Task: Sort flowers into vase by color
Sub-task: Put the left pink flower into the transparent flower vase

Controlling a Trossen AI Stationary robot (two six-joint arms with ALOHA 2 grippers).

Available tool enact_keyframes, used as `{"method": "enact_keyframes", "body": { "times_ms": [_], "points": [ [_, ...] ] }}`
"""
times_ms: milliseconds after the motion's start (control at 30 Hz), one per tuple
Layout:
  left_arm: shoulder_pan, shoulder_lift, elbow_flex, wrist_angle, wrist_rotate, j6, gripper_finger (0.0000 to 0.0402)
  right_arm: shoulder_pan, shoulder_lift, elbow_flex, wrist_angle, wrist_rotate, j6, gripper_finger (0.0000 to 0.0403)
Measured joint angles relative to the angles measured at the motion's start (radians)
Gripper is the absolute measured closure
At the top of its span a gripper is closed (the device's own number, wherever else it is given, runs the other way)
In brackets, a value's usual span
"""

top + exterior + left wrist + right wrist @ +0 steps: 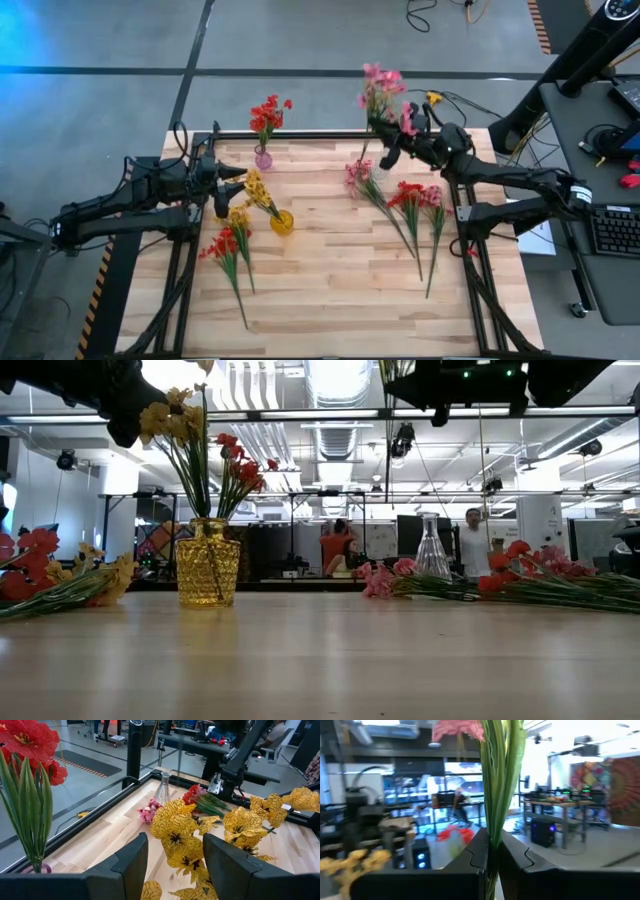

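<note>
My right gripper point(385, 128) is raised over the table's far right part, shut on a pink flower sprig point(380, 85). A clear glass vase point(162, 787) stands on the table below it. At the left, my left gripper point(175, 865) is open. Its fingers stand on either side of the yellow blossoms point(176, 832) that rise from the yellow vase point(282, 222); no touch shows. Red flowers point(267, 115) stand in a small pink vase point(263, 158). Loose pink and red sprigs point(408, 200) lie flat at the right. Red and yellow sprigs point(228, 245) lie at the left. My right gripper pinches the sprig's green stems and leaves point(495, 827) between its two fingers, below the pink blossoms point(457, 729). The fingers lie across the stems. The sprig is lifted clear of the table and stands nearly upright, its blossoms above the fingers and its thin stem end point(388, 450) hanging below.
The wooden table top point(330, 290) has bare room at its middle and near side. A black frame rail point(85, 827) runs along the table's edges. Beyond the far edge are desks, screens and two people point(470, 545).
</note>
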Motion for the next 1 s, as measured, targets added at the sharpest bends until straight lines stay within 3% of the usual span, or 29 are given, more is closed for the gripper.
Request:
{"method": "enact_keyframes", "body": {
  "times_ms": [467,1000],
  "points": [
    [0.0,0.0,0.0,0.0,-0.016,-0.003,0.0229,-0.147,-0.177,0.004,-0.238,0.08,-0.04,0.0385],
    [0.0,0.001,0.0,0.0,-0.058,-0.011,0.0229,-0.15,-0.112,0.004,-0.258,0.131,-0.101,0.0385]
  ]
}}
